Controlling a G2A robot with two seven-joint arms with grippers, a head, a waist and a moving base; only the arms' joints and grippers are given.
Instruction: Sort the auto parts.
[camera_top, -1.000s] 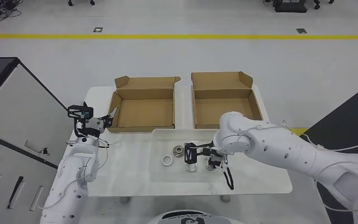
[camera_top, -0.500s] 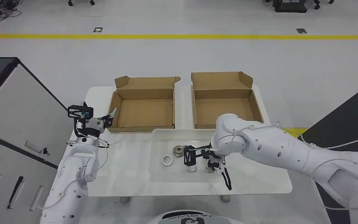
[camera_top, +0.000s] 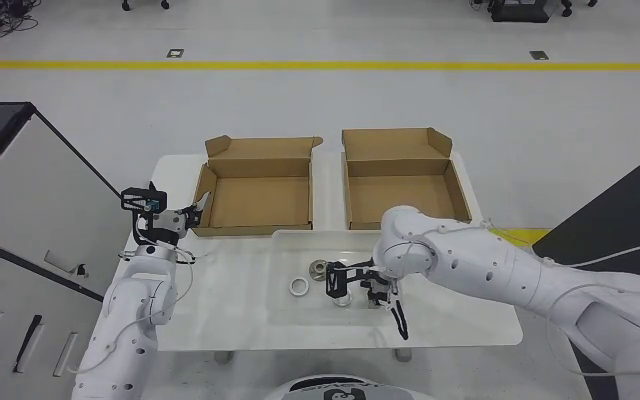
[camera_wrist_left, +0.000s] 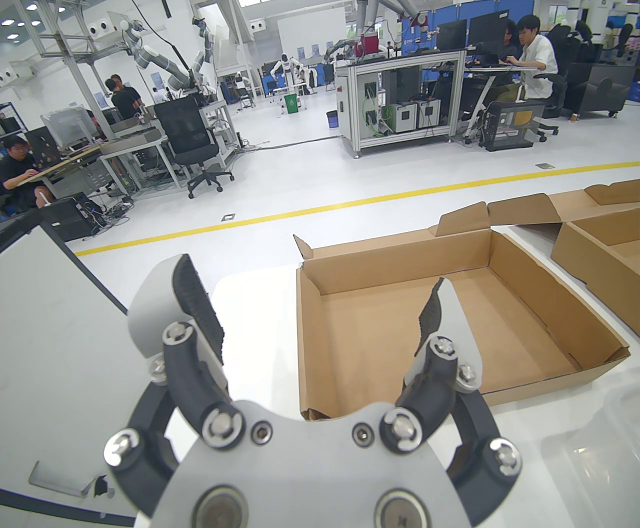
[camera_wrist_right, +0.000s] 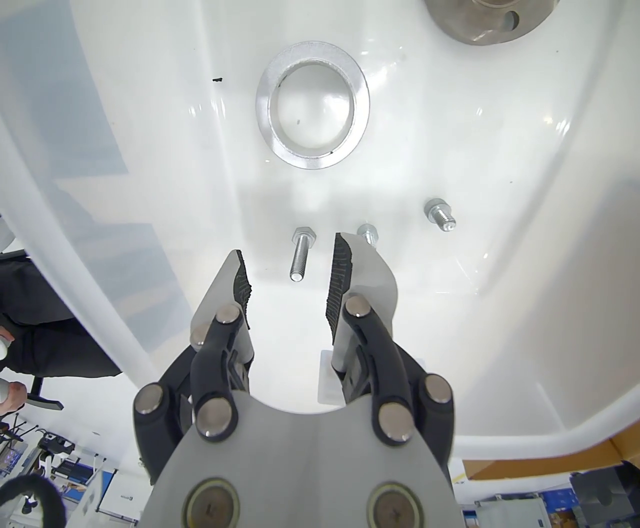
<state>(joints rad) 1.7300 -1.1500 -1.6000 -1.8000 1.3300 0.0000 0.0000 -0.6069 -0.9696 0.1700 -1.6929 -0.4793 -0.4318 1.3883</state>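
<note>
Holds right gripper (camera_wrist_right: 291, 247) apart low over white tray (camera_wrist_right: 500, 325), long bolt (camera_wrist_right: 301, 252) lying between its fingertips, touching neither.

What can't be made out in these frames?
Flanged part: right wrist view, cut off by the frame edge.
One bolt: right wrist view, shank hidden behind the right end effector.
Tray floor under that end effector: top view, covered by it; small parts unreadable.
</note>
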